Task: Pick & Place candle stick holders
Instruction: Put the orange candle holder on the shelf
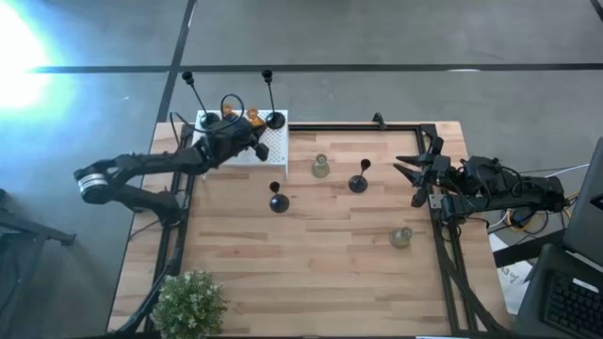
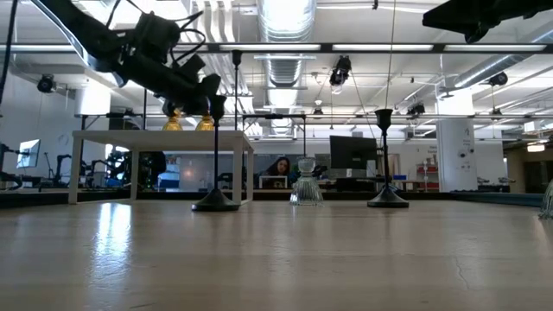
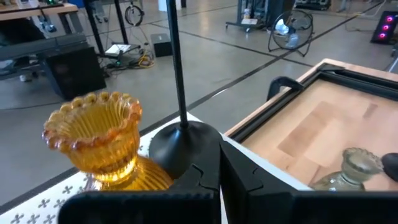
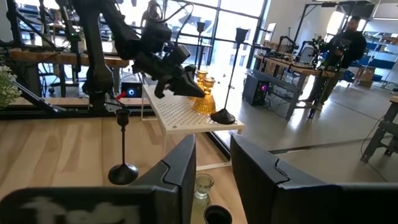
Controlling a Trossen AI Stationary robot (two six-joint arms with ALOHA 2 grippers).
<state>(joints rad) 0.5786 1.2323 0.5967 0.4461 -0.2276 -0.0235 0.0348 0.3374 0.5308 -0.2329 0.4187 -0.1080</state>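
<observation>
Filling white box [image 1: 268, 143]: amber holders [image 1: 252, 119], some black there; two black [image 1: 279, 201], two pale green [image 1: 321, 168] left on surface [image 1: 311, 273]. Left gripper [image 1: 256, 141] jaws closed, empty; right gripper [image 1: 412, 173] jaws narrow, empty

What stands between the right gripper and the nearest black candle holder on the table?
Nothing visible. The right gripper waits at the table's right edge, and bare wood lies between it and the black holder. The clear glass holder stands farther on. The left gripper is over the white box.

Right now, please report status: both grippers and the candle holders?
Left gripper shut, empty, over white box beside amber holder. Right gripper open, empty, at table's right edge. Black holders and clear holders on table, unobstructed.
</observation>
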